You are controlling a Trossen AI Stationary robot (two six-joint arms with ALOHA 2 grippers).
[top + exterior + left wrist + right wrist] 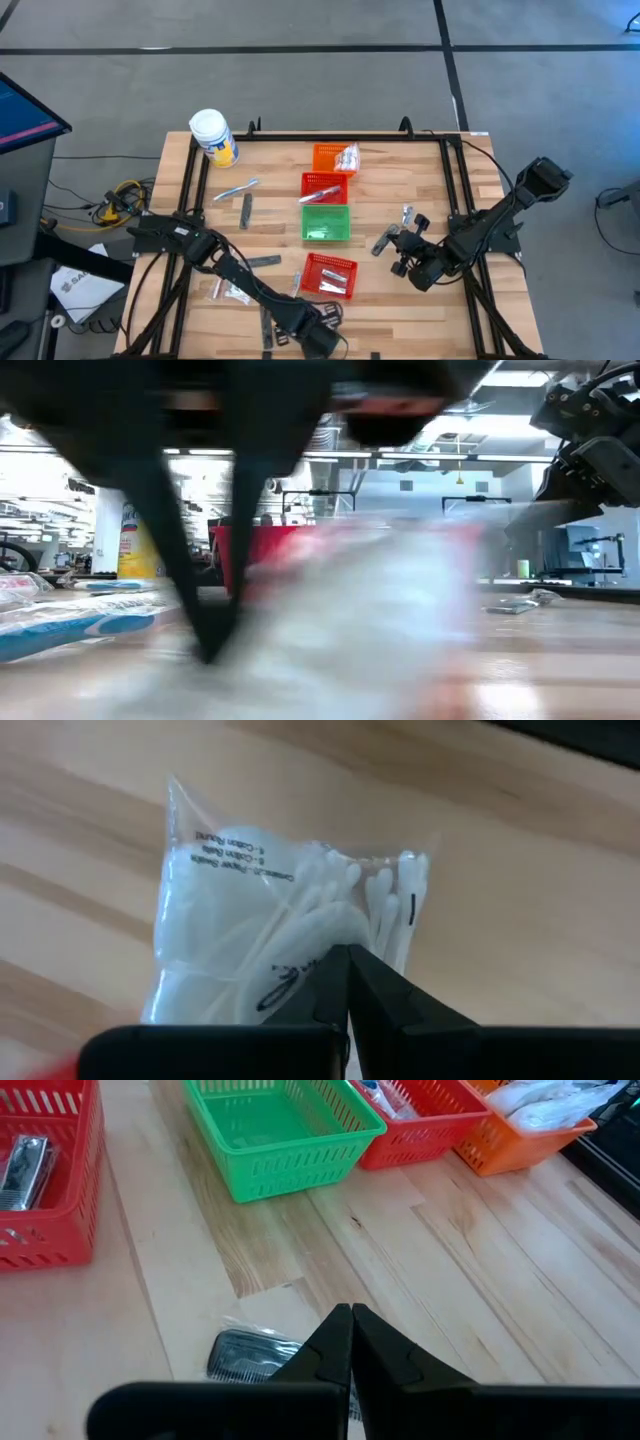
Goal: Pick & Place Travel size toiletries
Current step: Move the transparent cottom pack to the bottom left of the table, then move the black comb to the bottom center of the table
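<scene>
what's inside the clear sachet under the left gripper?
Left wrist view: the clear sachet holds white cotton swabs and white round pads. Its lower end is covered by the shut left gripper.

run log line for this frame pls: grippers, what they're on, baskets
left gripper: shut, over cotton swab sachet, grasp unclear | right gripper: shut, empty, above dark comb packet | green basket: looks empty
</scene>
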